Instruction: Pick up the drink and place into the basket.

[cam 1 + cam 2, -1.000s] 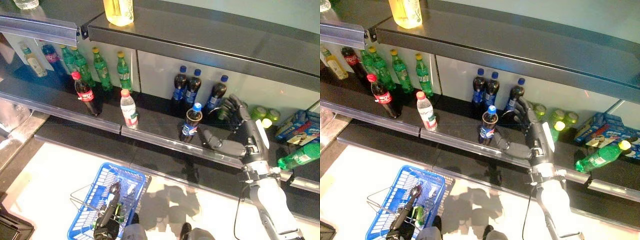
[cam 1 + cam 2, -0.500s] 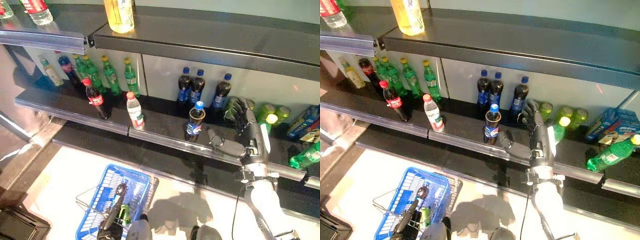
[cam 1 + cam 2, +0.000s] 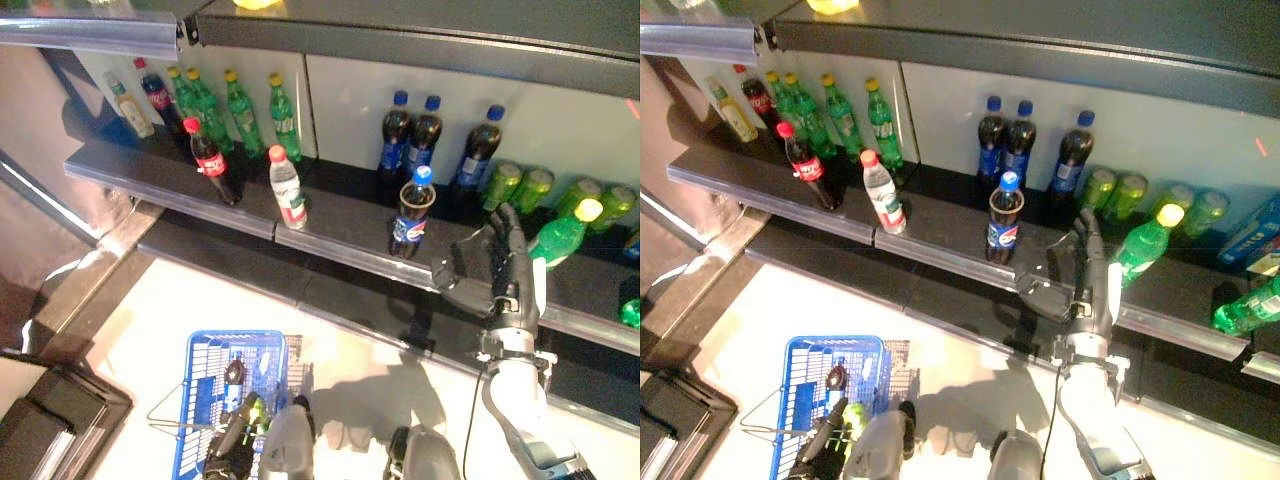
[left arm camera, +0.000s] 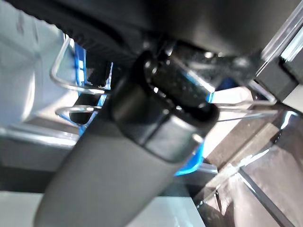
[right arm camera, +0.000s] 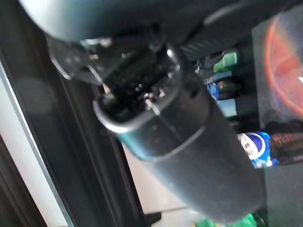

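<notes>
A dark cola bottle with a blue cap (image 3: 412, 212) stands near the front edge of the middle shelf (image 3: 330, 245). My right hand (image 3: 495, 268) is open, just to the right of the bottle and apart from it, thumb pointing toward it. The bottle's blue label shows past the hand in the right wrist view (image 5: 255, 149). My left hand (image 3: 232, 452) is shut on the wire handles (image 4: 75, 87) of the blue basket (image 3: 215, 375), which hangs low at the left. A green item (image 3: 254, 411) lies in the basket.
On the same shelf stand a red-capped cola bottle (image 3: 210, 160), a clear bottle (image 3: 288, 187), green bottles (image 3: 240, 100), dark blue-capped bottles at the back (image 3: 425, 130), green cans (image 3: 515, 185) and a yellow-capped green bottle (image 3: 560, 235). An upper shelf (image 3: 400, 40) overhangs.
The camera has moved, so the whole scene sits differently. My right hand stays open to the right of the cola bottle. The basket still hangs low at the left.
</notes>
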Tool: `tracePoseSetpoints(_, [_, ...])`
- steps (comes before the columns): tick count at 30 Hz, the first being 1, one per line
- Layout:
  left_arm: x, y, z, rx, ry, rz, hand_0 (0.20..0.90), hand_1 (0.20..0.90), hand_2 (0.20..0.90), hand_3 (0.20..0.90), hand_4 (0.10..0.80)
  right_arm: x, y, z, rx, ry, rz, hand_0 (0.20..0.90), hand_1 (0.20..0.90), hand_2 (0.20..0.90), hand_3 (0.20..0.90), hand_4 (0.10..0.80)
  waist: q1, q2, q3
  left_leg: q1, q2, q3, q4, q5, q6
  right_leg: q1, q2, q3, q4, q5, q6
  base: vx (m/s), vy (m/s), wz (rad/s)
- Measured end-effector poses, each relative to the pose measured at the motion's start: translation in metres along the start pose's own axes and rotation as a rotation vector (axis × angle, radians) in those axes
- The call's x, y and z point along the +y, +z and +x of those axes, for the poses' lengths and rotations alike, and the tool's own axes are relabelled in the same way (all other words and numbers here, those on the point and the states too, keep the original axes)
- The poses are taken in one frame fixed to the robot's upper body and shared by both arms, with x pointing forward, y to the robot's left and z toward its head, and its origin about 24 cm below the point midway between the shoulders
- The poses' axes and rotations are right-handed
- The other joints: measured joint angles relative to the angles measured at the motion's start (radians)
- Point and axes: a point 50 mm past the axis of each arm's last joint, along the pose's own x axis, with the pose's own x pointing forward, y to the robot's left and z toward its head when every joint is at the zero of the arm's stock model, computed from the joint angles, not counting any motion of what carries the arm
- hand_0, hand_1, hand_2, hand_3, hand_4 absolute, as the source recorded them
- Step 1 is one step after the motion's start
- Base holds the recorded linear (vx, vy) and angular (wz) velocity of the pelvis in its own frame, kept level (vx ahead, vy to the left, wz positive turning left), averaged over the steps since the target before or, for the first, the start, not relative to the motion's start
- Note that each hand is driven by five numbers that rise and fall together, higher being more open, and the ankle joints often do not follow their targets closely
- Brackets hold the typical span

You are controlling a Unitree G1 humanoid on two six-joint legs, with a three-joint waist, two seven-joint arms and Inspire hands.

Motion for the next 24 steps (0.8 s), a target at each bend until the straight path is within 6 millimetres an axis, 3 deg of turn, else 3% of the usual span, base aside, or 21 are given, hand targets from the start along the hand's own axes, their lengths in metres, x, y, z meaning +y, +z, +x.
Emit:
tracePoseSetpoints(7, [0.011,-0.005,-0.008,0.023,0.028,0.011,0.300,0.300,0.300,0.200,0.100,0.004,-0.002,0.000,0.024,-0.038,-0.006,0.900,0.900,0.900,0.900,0.800,0.013,0.011,0.027,-0.001,0.000,-0.009,0.007,0.001,-0.001,-0.001,-0.001,-0.002,0.030,-0.005,-0.006,0.065,0.024,0.02])
tracePoseSetpoints(16, [0.015,-0.010,-0.011,0.055,0.033,0.015,0.300,0.300,0.300,0.200,0.100,0.013,-0.005,-0.001,0.052,-0.065,0.002,0.900,0.900,0.900,0.900,0.800,0.053,0.022,0.092,-0.031,-0.013,-0.062,0.023,0.006,-0.006,-0.015,-0.003,-0.026,0.061,-0.014,-0.019,0.038,-0.012,0.14])
tracePoseSetpoints(24, [-0.015,0.013,0.009,0.034,-0.117,0.103,0.300,0.300,0.300,0.200,0.100,0.036,0.021,0.036,-0.070,-0.120,0.085,0.900,0.900,0.900,0.900,0.800,0.089,0.003,0.116,-0.175,-0.021,-0.108,0.014,0.026,-0.011,-0.154,0.014,-0.036,0.055,0.016,-0.037,-0.111,-0.050,0.05])
